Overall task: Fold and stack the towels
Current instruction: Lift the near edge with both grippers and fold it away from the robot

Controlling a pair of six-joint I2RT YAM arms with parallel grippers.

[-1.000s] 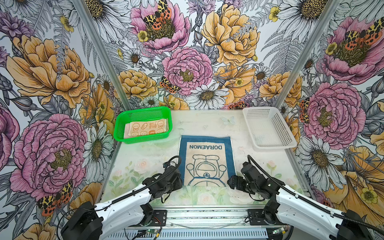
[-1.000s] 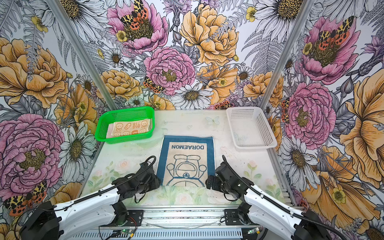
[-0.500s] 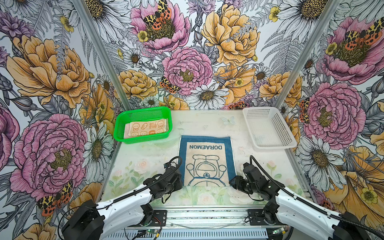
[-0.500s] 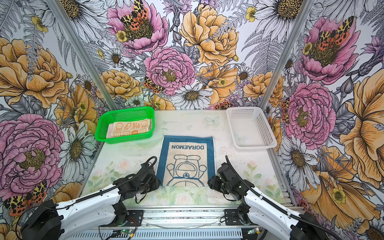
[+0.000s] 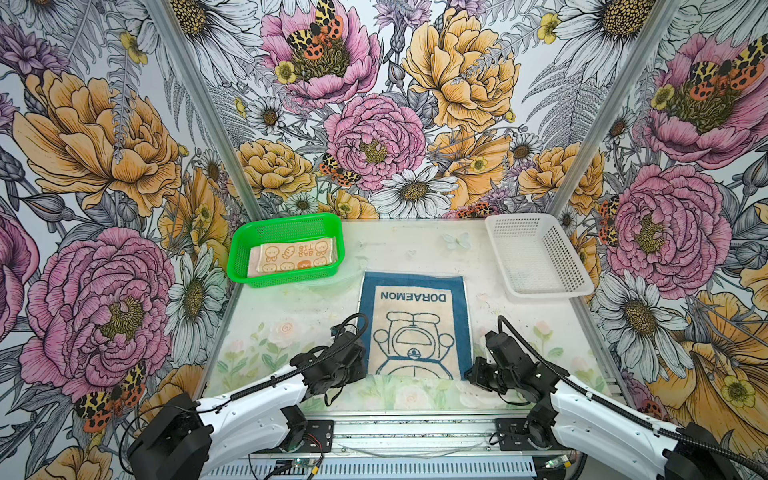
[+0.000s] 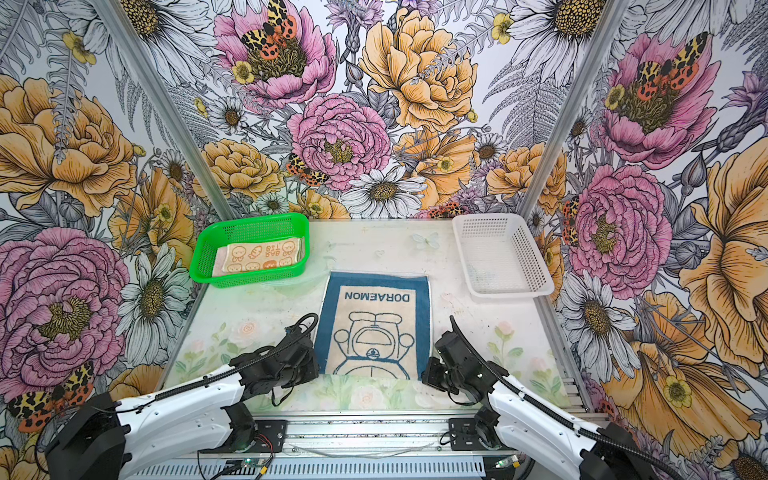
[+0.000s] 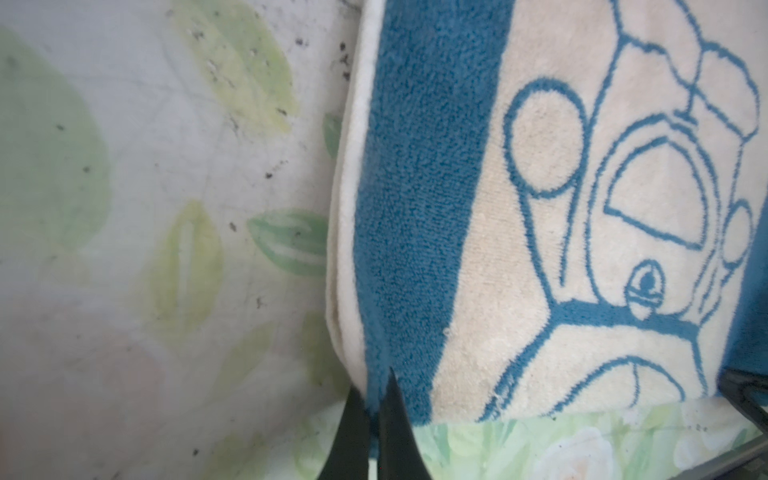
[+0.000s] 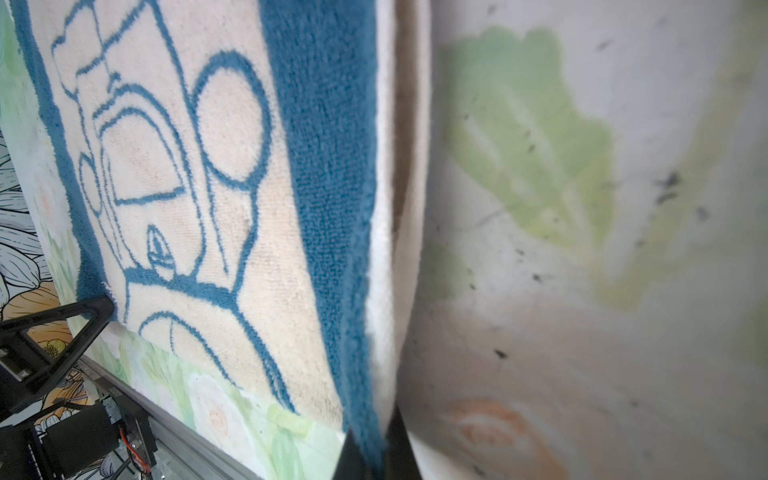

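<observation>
Pinching towel [image 5: 415, 328] near corners, L+R jaws

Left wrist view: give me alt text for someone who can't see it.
The left gripper is shut on a corner of a towel, blue-bordered cream with a blue cartoon outline. The towel's held corner is lifted off a table printed with pale green leaves.

Bold floral walls [image 5: 376, 137], pale floral tabletop [image 5: 286, 316]
</observation>
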